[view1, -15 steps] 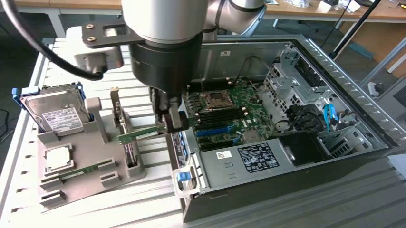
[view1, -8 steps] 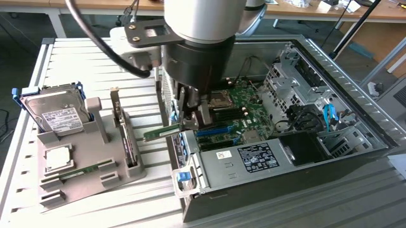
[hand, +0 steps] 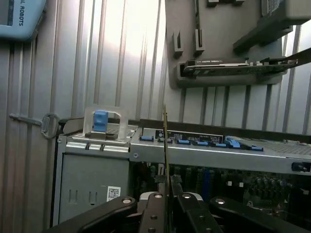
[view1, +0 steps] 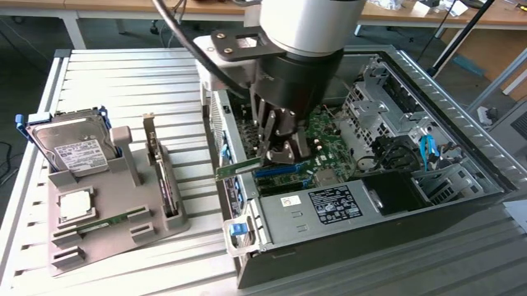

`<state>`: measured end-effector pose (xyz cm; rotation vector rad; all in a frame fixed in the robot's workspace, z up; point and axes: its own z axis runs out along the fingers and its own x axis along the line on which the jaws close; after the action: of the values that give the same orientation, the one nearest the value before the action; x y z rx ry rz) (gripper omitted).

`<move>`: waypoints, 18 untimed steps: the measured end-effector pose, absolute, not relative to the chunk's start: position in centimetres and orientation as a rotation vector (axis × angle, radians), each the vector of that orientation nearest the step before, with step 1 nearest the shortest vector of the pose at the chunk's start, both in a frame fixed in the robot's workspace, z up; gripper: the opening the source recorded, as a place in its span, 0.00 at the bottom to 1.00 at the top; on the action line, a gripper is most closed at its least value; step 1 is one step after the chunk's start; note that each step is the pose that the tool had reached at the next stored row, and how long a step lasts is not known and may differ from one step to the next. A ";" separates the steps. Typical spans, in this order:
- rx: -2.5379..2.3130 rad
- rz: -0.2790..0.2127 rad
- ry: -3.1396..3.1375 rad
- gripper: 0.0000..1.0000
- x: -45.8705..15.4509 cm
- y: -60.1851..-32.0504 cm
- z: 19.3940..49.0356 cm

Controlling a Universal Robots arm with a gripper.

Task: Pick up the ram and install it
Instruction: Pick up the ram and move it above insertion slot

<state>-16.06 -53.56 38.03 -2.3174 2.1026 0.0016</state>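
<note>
My gripper (view1: 278,157) hangs above the open computer case (view1: 461,105), shut on the ram (view1: 239,168). The ram is a thin green stick, and its free end juts toward the exterior view's left, over the case's side wall. It hovers well above a blue expansion-card slot (view1: 280,174) on the green motherboard (view1: 334,145). In the wrist view the ram (hand: 165,145) appears edge-on as a thin upright line, pinched between the two black fingers (hand: 153,208) of my gripper (hand: 167,196).
A grey holder (view1: 123,237) on the slatted table carries a hard drive (view1: 76,148), a silver processor chip (view1: 74,203), a dark expansion card (view1: 162,179) and another green stick (view1: 99,223). The power supply (view1: 329,206) and a blue latch (view1: 239,228) sit near the case's front.
</note>
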 end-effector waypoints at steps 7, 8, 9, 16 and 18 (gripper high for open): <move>-2.317 0.003 2.103 0.14 -12.3 -53.6 37.9; -2.317 0.003 2.102 0.14 -11.5 -53.6 37.9; -2.317 0.004 2.102 0.14 -11.1 -53.6 37.9; -2.317 0.004 2.102 0.14 -7.9 -53.6 37.8; -2.317 0.005 2.102 0.14 -6.9 -53.6 37.7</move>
<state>-6.92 -53.56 37.75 -2.3172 2.1022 0.0048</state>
